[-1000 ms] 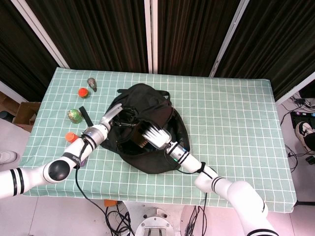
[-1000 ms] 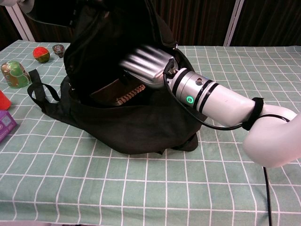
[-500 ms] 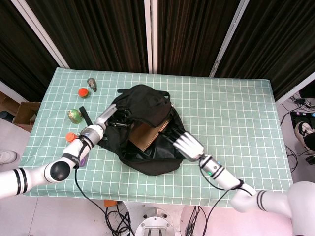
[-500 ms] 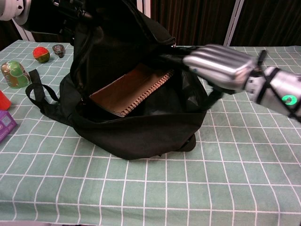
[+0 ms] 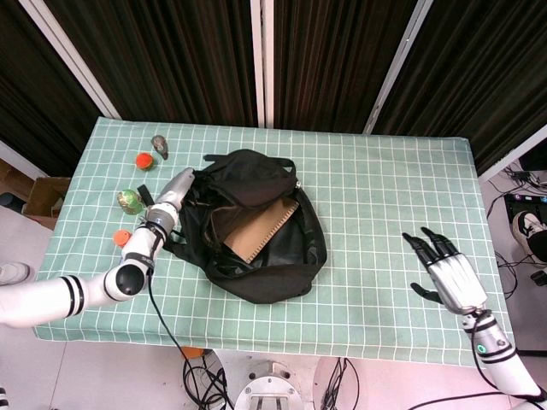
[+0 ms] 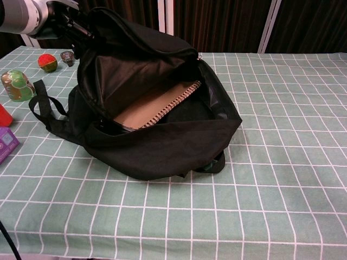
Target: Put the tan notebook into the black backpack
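Right hand withdrawn, fingers apart; left hand still grips black backpack

Green checked tablecloth, dark curtains behind, white frame posts, pale floor

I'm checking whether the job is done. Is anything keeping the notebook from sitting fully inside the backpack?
Nothing visible blocks it. The tan notebook lies inside the black backpack, whose flap the left hand holds up. The right hand hovers open, well clear, near the table's edge.
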Tool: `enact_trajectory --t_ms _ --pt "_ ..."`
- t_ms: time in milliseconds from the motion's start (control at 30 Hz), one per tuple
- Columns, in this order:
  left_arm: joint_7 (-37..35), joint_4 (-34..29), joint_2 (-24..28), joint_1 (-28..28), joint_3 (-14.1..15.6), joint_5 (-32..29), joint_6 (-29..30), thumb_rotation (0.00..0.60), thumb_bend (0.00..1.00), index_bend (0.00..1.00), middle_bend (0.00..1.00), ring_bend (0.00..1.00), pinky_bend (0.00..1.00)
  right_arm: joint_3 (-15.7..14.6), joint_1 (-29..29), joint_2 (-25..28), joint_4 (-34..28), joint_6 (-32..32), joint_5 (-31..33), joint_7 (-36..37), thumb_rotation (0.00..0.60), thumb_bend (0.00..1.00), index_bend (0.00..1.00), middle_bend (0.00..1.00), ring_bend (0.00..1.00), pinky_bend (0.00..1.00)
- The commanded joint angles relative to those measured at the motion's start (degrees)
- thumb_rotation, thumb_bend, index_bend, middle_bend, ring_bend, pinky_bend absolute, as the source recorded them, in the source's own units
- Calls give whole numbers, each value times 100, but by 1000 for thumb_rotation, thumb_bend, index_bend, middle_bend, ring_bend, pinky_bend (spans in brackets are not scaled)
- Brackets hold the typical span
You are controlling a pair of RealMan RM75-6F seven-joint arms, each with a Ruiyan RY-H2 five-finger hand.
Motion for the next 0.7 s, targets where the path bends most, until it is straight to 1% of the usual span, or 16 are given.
enact_trajectory --t_ms 33,100,233,300,333,400,433,500,600,633,700 --pt "315 58 -19 -123 168 -229 -153 600 194 265 339 298 473 212 -367 157 230 395 200 393 600 0 92 259 78 254" --pt "88 -298 171 71 26 102 -368 600 169 259 333 285 451 324 -500 171 308 534 293 589 600 0 92 256 78 254" --pt "-501 -1370 773 761 -281 1399 -1093 600 165 291 399 299 444 574 -738 151 489 731 482 953 600 0 89 246 78 253" --pt "-767 -1708 970 1068 -430 1915 -1369 600 155 264 365 298 422 648 -807 141 549 750 529 1051 600 0 84 246 78 254" --pt "-911 -1852 1045 1219 -517 2158 -1494 600 146 234 331 284 410 680 -835 134 576 749 547 1087 600 0 82 246 78 254" --pt "-1260 -2131 1210 1568 -757 2705 -1785 600 129 182 268 232 383 731 -889 129 618 718 570 1137 600 0 79 245 78 254" --pt "-1483 -2279 1283 1792 -926 3021 -1904 600 122 162 242 208 369 757 -914 124 639 696 578 1150 600 0 77 245 78 254" --pt "-1896 -2507 1381 2206 -1253 3551 -1990 600 112 146 216 196 357 803 -951 115 664 649 593 1181 600 0 75 245 78 254" --pt "-2475 -2695 1519 2801 -1679 4292 -1893 600 106 146 220 197 360 868 -988 111 692 582 606 1239 600 0 74 245 78 254" --pt "-2608 -2693 1554 2968 -1761 4503 -1776 600 106 148 229 197 361 884 -997 112 699 558 607 1251 600 0 74 245 78 254" --pt "-2720 -2567 1645 3225 -1814 4893 -1502 600 106 165 252 205 364 914 -1008 124 706 495 614 1274 600 0 74 246 78 254"
